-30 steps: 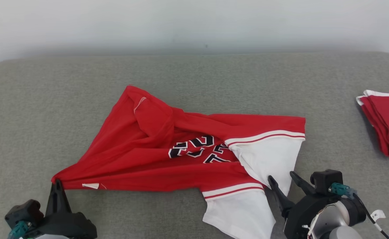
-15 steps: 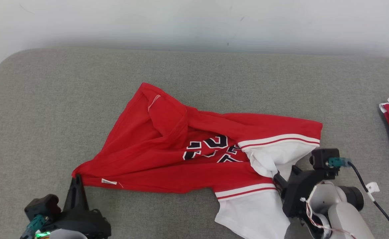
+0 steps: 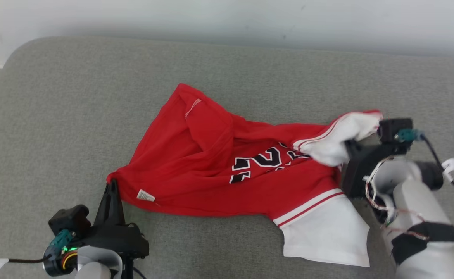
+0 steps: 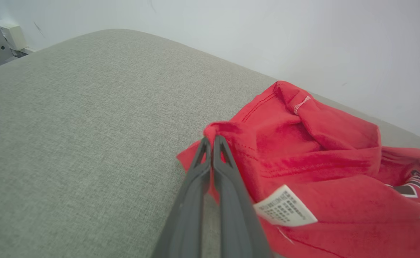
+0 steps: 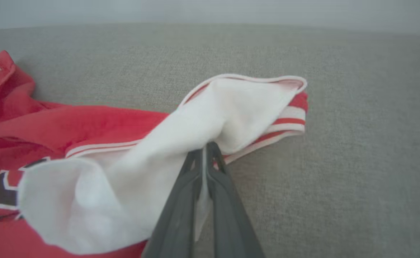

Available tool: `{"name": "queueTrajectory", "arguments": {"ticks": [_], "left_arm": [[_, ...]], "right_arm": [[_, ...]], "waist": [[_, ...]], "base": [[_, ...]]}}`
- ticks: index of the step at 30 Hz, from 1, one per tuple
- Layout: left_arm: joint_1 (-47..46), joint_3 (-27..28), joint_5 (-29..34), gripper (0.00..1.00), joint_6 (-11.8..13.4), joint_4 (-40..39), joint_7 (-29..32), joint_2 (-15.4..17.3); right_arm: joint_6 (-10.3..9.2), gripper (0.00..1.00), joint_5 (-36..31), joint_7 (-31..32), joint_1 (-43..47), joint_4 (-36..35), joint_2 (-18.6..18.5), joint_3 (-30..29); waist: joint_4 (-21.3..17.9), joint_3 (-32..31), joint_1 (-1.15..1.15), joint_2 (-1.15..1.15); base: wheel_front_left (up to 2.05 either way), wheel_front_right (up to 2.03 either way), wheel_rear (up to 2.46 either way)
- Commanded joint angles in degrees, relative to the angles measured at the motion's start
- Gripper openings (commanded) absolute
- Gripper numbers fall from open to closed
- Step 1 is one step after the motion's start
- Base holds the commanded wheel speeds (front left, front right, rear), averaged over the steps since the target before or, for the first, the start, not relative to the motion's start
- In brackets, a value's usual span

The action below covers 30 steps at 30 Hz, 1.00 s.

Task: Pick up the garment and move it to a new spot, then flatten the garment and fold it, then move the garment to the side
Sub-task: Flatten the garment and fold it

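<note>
Red jersey [image 3: 211,170] is sprawled around the middle of the grey cushion [image 3: 56,116]. Left gripper [image 3: 111,185] is clamped tight on the jersey's hem corner at its 8 o'clock. Right gripper [image 5: 206,147] is pinched closed on the bunched-up white sleeve [image 3: 333,141] at 3 o'clock.

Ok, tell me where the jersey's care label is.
The care label lies at the jersey's near left corner in the head view, just right of the shut left gripper.
</note>
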Motion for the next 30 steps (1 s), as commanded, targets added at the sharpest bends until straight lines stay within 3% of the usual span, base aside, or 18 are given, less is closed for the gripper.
{"name": "queueTrajectory", "arguments": {"ticks": [1, 6, 7, 8, 10, 11, 12, 14, 15, 16, 22, 26, 30], "left_arm": [[-0.68, 0.2, 0.47, 0.0, -0.35, -0.02, -0.35, -0.25], [-1.11, 0.63, 1.11, 0.0, -1.18, -0.47, -0.65, -1.97], [-0.83, 0.62, 1.32, 0.0, -1.31, -0.41, -0.69, -2.3], [0.13, 1.2, 1.63, 0.0, -1.62, -0.7, -0.73, -2.73], [1.55, 2.24, 1.86, 0.0, -1.65, -1.0, -0.64, -2.91], [2.34, 2.84, 2.18, 0.06, -1.46, -1.25, -0.64, -2.96], [3.28, 3.46, 2.26, 0.32, -1.34, -1.53, -0.64, -2.87], [5.37, 4.76, 2.2, 0.49, -0.84, -1.41, -0.65, -2.69], [6.51, 5.24, 1.92, 0.92, -0.62, -0.94, -0.65, -2.49], [7.54, 5.82, 1.39, 1.0, -0.5, -0.41, -0.65, -2.34], [11.55, 7.72, 0.28, 1.0, -0.44, 0.78, -0.65, -1.55], [15.01, 8.61, -1.63, 1.0, -2.15, -0.54, -0.5, -0.71], [16.39, 7.39, 1.11, 1.0, -2.77, -1.94, -0.32, 2.16]], "right_arm": [[-0.13, 0.0, -0.67, -0.88, -1.2, 0.68, -0.4, -0.19], [-0.13, 0.0, -3.18, -5.45, -6.44, 4.5, -2.09, -1.37], [-0.13, 0.14, -3.48, -5.94, -6.78, 5.28, -2.19, -0.95], [-0.13, 1.0, -2.13, -4.88, -6.9, 7.26, -1.69, -0.99], [-0.13, 1.0, -0.45, -3.04, -6.32, 8.25, -1.8, -1.31], [-0.13, 1.0, 0.17, -2.26, -5.63, 8.36, -2.4, -1.59], [-0.13, 1.0, 0.79, -1.54, -4.78, 8.19, -2.89, -1.86], [-0.13, 1.0, 1.93, -0.35, -2.76, 7.33, -3.52, -2.94], [-0.13, 1.0, 2.38, 0.45, -1.67, 6.68, -3.75, -3.55], [-0.13, 1.0, 2.53, 1.11, -0.56, 5.56, -4.04, -4.08], [-0.13, 1.0, 3.46, 3.54, 6.37, -2.44, -4.21, -8.94], [-0.13, 1.0, 4.39, 8.39, 14.55, -14.41, -1.03, -12.68], [-0.13, 1.0, 4.5, 12.53, 21.31, -24.77, 1.12, -13.87]], "waist": [[0.97, 0.83, 0.0, 0.0], [1.96, 1.01, 0.0, 0.0], [2.18, 0.77, 0.0, 0.0], [2.42, -0.03, 0.0, 0.0], [2.51, -1.12, 0.0, 0.0], [2.52, -1.74, 0.0, 0.0], [2.46, -2.24, 0.0, 0.0], [2.23, -3.44, 0.0, 0.0], [2.01, -4.03, 0.0, 0.0], [1.73, -4.55, 0.0, 0.0], [0.29, -6.38, 0.0, 0.0], [-0.83, -7.0, 0.0, 0.0], [-1.2, -6.83, 0.0, 0.0]], "base": [[0.0, 0.0, 0.0], [0.0, 0.0, 0.0], [0.0, 0.0, 0.0], [0.0, 0.0, 0.0], [0.0, 0.0, 0.0], [0.0, 0.0, 0.0], [0.0, 0.0, 0.0], [0.0, 0.0, 0.0], [0.0, 0.0, 0.0], [0.0, 0.0, 0.0], [0.0, 0.0, 0.0], [0.0, 0.0, 0.0], [0.0, 0.0, 0.0]]}}
